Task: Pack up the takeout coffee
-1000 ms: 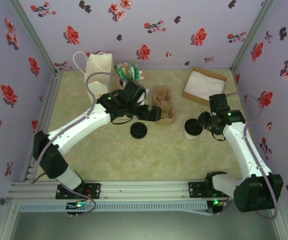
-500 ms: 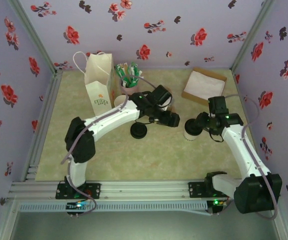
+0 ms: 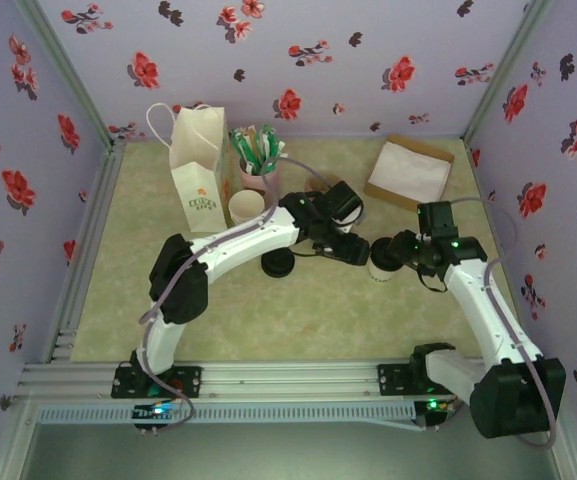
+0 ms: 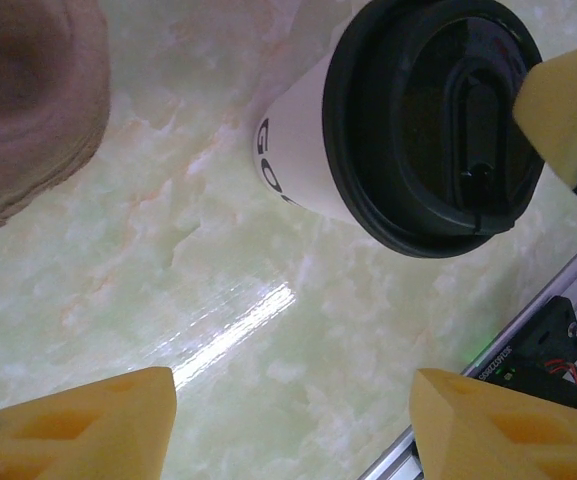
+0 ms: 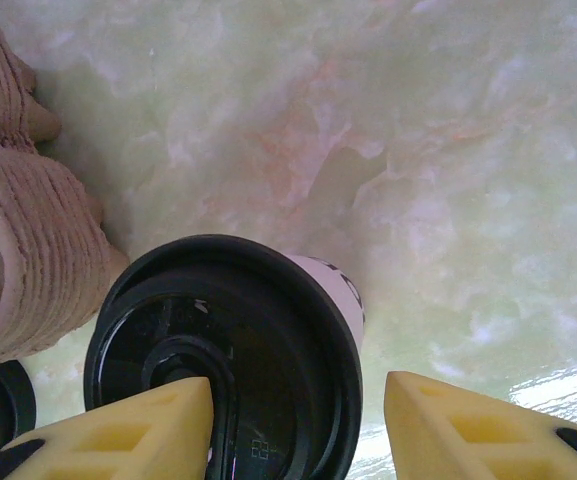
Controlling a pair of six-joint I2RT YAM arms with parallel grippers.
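Takeout coffee (image 4: 423, 130) just ahead of wide left gripper (image 4: 290, 385); right gripper (image 5: 298, 385) half-open above it.

The left tool (image 3: 354, 249) has swung right across the table to the takeout coffee (image 4: 308, 150).

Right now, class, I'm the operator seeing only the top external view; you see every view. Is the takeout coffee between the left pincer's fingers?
Observer: No. The left wrist view shows the takeout coffee standing ahead of the left pincer; only bare table lies between its fingers.
Operator: And on the other side?
Observer: The right wrist view shows the right pincer open over the black lid, one finger overlapping it.
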